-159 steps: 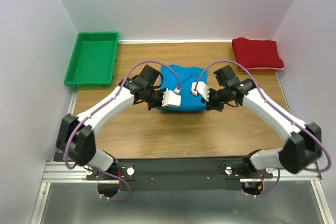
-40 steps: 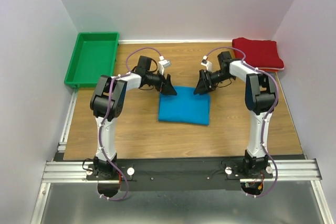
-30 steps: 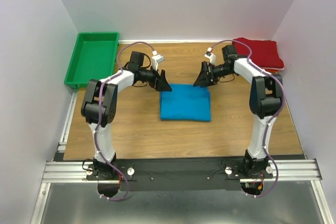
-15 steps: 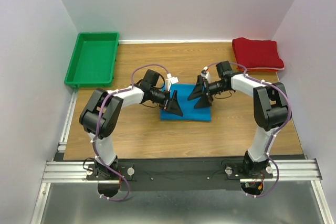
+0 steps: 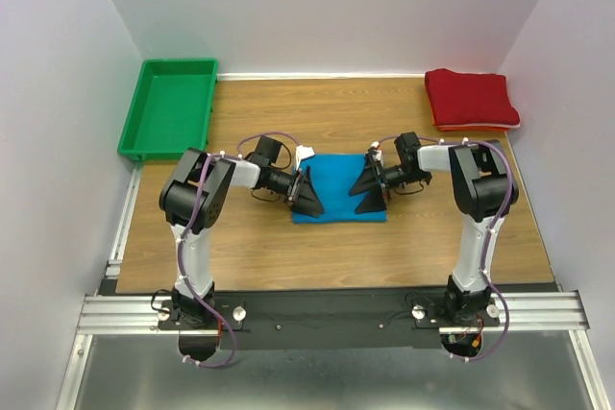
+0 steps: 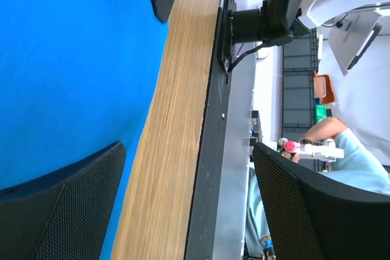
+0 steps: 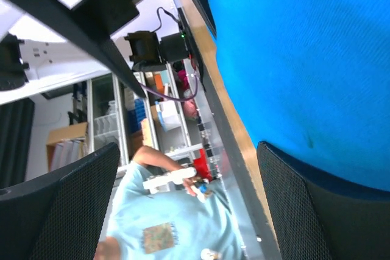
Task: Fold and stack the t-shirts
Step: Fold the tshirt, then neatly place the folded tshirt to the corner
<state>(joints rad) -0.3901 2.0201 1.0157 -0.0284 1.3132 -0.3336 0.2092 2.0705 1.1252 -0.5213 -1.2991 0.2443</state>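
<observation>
The blue t-shirt [image 5: 338, 184] lies folded into a flat rectangle at the middle of the table. My left gripper [image 5: 306, 195] sits low at its left edge, open, nothing between its fingers. My right gripper [image 5: 368, 189] sits low at its right edge, also open and empty. In the left wrist view the blue t-shirt [image 6: 73, 59] fills the left side, and the left gripper [image 6: 189, 208] spans cloth and bare wood. In the right wrist view the blue t-shirt [image 7: 304, 47] fills the upper right beside the wide right gripper [image 7: 189, 202]. The dark red t-shirt [image 5: 471, 98] rests folded at the back right corner.
A green tray [image 5: 168, 108] stands at the back left corner. White walls close the table on the left, back and right. Both arms stand folded upright near the table's front, elbows over the wood on either side of the blue shirt.
Both grippers have moved down onto the blue shirt's left and right edges. They have opened. The shirt has come toward me and now lies flat.
</observation>
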